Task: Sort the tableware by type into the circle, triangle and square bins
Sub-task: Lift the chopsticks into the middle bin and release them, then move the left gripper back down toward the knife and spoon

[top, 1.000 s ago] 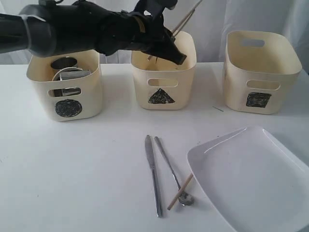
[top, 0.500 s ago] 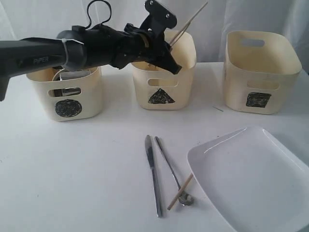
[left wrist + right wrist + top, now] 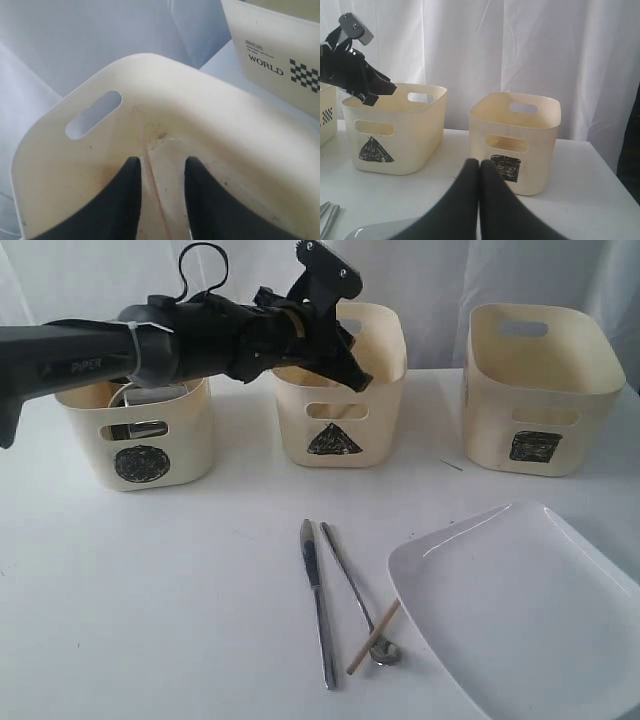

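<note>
At the far left, the circle bin [image 3: 85, 440] already holds steel ware [image 3: 150, 397], which shows over its rim and through its handle slot; which pieces they are cannot be told, as the arm crosses above it. Next, the left gripper [image 3: 161, 162] hangs over the triangle bin [image 3: 380, 420] in the far middle, its fingers parted and nothing between them. A thin pale line on the bin's floor below may be a chopstick, though that is not certain. Nearer, in the middle of the table [image 3: 150, 590], three pieces lie unsorted: a knife [image 3: 317, 610], just right of it a spoon [image 3: 352, 590], and one wooden chopstick [image 3: 373, 637] lying across the spoon's bowl end. To the near right sits the large white square plate [image 3: 530, 610], untouched. At the far right, the square bin [image 3: 490, 410] shows nothing above its rim, and its floor is hidden. The right gripper [image 3: 480, 172] is clenched on nothing and is well short of that bin. So the round vessels seem done, the cutlery is partly sorted, and the knife, spoon, chopstick and plate are left.
</note>
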